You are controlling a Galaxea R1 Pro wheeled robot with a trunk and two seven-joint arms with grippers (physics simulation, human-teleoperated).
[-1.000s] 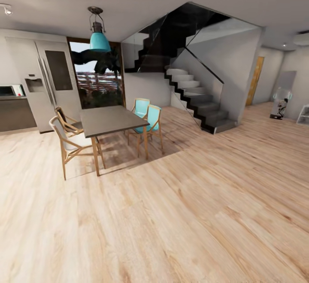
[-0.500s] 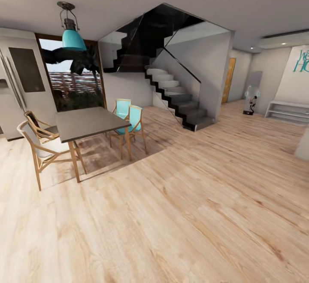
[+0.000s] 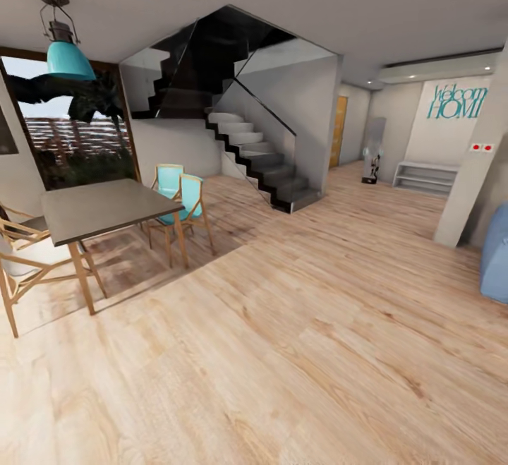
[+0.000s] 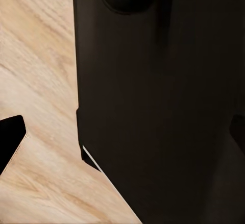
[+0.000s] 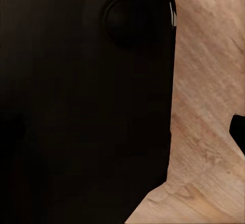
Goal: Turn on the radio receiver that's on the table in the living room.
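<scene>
The radio receiver and the low grey-taupe table are out of view. At the far right edge of the head view, a light-blue sofa corner (image 3: 496,253) marks the edge of the living room. In the left wrist view a dark fingertip (image 4: 10,143) of my left gripper pokes in over the wooden floor, beside my own black body (image 4: 163,106). The right wrist view has a dark fingertip (image 5: 238,130) at its edge, next to the same black body (image 5: 81,106). Neither wrist view reveals how the jaws stand.
A dark-topped dining table (image 3: 99,207) with wooden legs and turquoise chairs (image 3: 185,200) stands at the left under a teal pendant lamp (image 3: 67,56). A black staircase (image 3: 261,161) rises at centre back. A white pillar (image 3: 473,183) stands right. Bare wooden floor (image 3: 296,352) stretches ahead.
The camera has turned right, so the whole scene has slid left. The fridge has mostly left the picture, while the "Welcome Home" wall, pillar and sofa corner have come in.
</scene>
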